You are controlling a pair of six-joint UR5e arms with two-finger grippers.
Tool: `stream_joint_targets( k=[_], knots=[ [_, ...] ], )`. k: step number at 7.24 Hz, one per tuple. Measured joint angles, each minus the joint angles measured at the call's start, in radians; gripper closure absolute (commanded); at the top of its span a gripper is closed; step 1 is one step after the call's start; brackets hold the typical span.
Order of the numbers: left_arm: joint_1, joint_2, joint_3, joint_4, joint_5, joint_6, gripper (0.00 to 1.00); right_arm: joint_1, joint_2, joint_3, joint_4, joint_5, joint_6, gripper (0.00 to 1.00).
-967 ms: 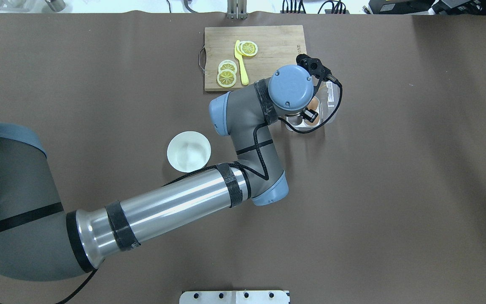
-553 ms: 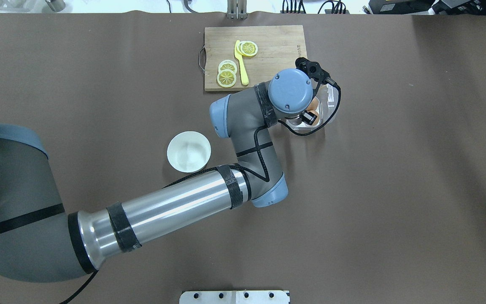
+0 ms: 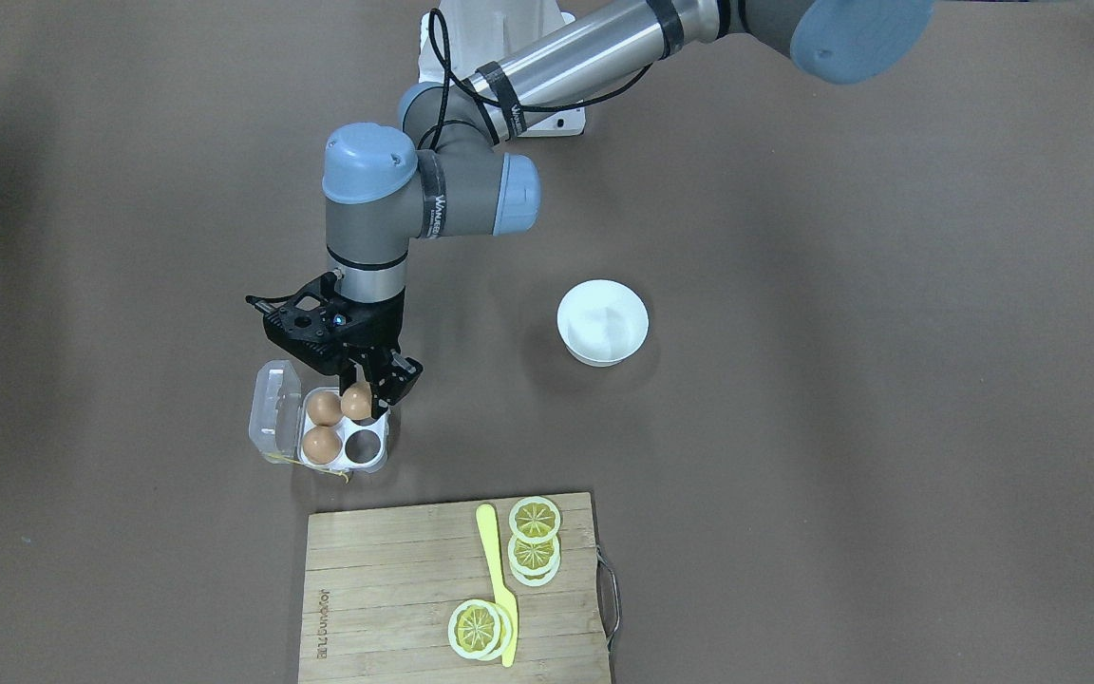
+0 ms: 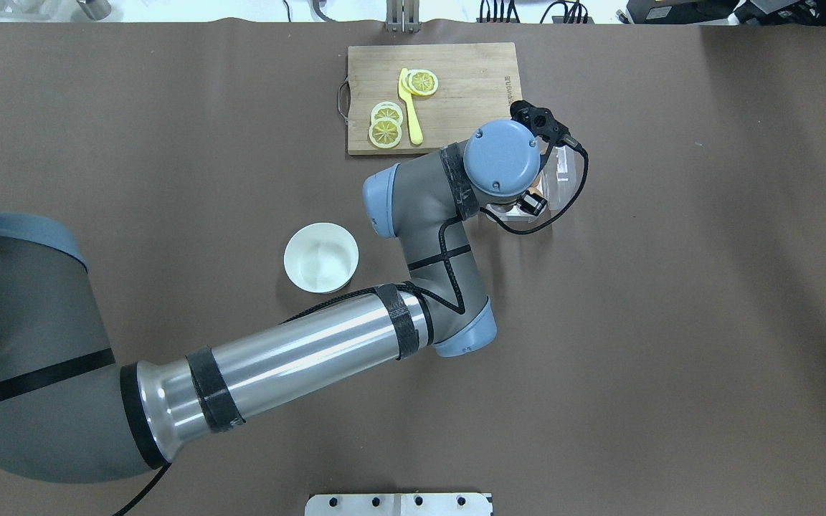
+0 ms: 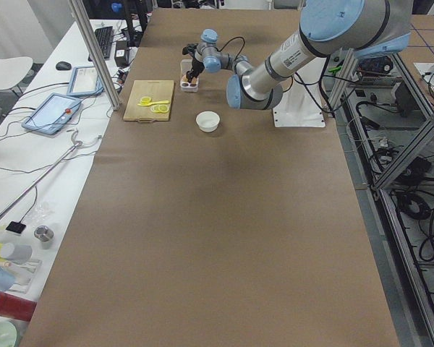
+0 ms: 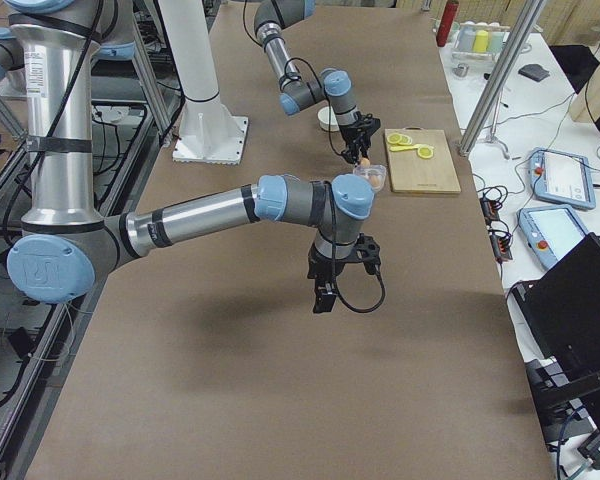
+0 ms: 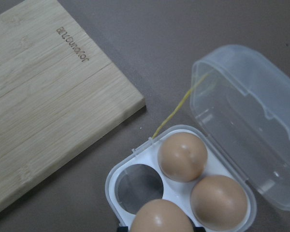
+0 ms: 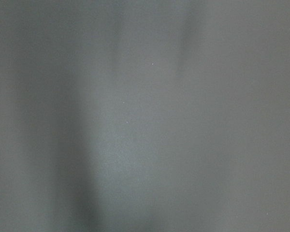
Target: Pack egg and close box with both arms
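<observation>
**A:** Where's the left gripper [image 3: 366, 397] sitting in this one?

**B:** Right over the egg box [image 3: 364, 445], pointing down at a tilt. Its jaws are pinched in narrow around an orange-brown egg [image 3: 355, 403], with a black finger [image 3: 383, 389] hugging each side of it. The egg is low over the box cell directly under the gripper. Whether it's actually touching the tray, can't tell.

**A:** And the rest of the box?

**B:** Two more eggs [image 3: 323, 409] sit in the cells just beside the gripper, on the lid side. The fourth cell [image 7: 135, 181], next to the held egg on the board side, has nothing in it. The clear lid [image 3: 273, 412] is flipped open, on the far side of those two eggs from the gripper. A thin yellow string [image 7: 176, 111] sticks out at the box's corner.

**A:** Anything else near it?

**B:** A bamboo cutting board [image 3: 386, 579] with lemon slices [image 3: 535, 520] and a yellow knife [image 3: 495, 570] lies just beyond the box, farther from the robot than the gripper. The white bowl [image 3: 602, 323] is well apart from the gripper, off to the robot's left of it.

**A:** Right gripper [image 6: 321, 300]?

**B:** It hangs above the brown table [image 3: 841, 380], well apart from the box. Only the side view catches it, so wide or narrow, can't tell.
</observation>
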Motion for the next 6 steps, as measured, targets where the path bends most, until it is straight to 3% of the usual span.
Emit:
stream_joint_targets(
  k=[2,3,6],
  knots=[
    [0.0,0.001,0.0,-0.02,0.0,-0.001,0.17,-0.002,0.0,0.0,0.0,0.0,0.0,0.0],
    [0.0,0.001,0.0,-0.028,0.0,-0.001,0.03,-0.003,0.0,0.0,0.0,0.0,0.001,0.0],
    [-0.003,0.0,-0.006,-0.031,-0.005,-0.012,0.02,-0.006,-0.001,-0.001,0.0,0.001,0.001,0.0]
  ],
)
